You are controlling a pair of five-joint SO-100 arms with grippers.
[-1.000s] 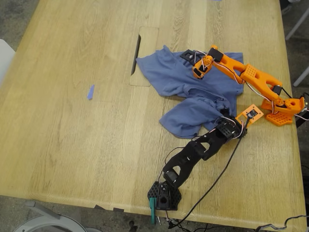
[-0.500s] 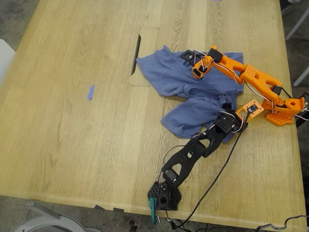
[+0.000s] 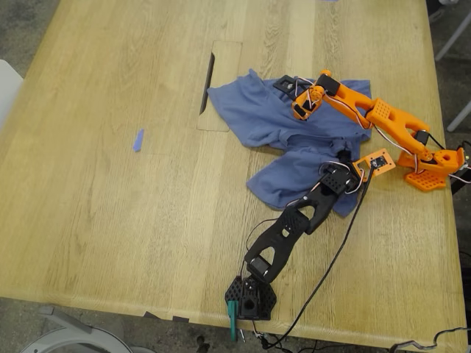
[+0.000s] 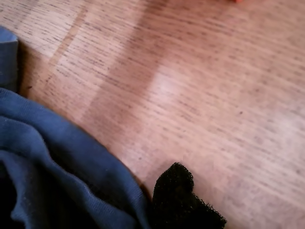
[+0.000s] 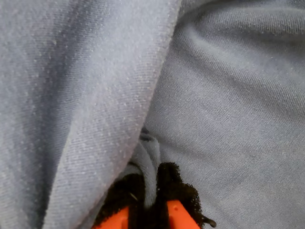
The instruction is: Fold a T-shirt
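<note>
My second gripper (image 5: 150, 217), on the orange arm (image 3: 383, 118), is clenched on a thin ridge of the T-shirt (image 3: 294, 140): the second wrist view shows blue cloth rising between the two black-padded fingers (image 5: 178, 191), with folds filling everything beyond them. The exterior view cannot show that pinch; it shows only the gripper's tip pressed down onto the upper part of the crumpled shirt, and it alone shows the whole shirt lying bunched on the wooden counter (image 3: 110, 184), one lobe reaching toward a slot in the counter (image 3: 207, 82) and another hanging down toward the black arm (image 3: 294, 224). My first gripper (image 3: 340, 170), on that black arm, sits at the shirt's edge. The first wrist view shows one black finger (image 4: 178, 198) touching the hem of the shirt, with bare wood beyond it; the other finger is out of frame, so I cannot tell whether this gripper is released or clenched. A small blue scrap (image 3: 137, 140) lies on the counter well apart from both sets of fingers, seen only in the exterior view.
</note>
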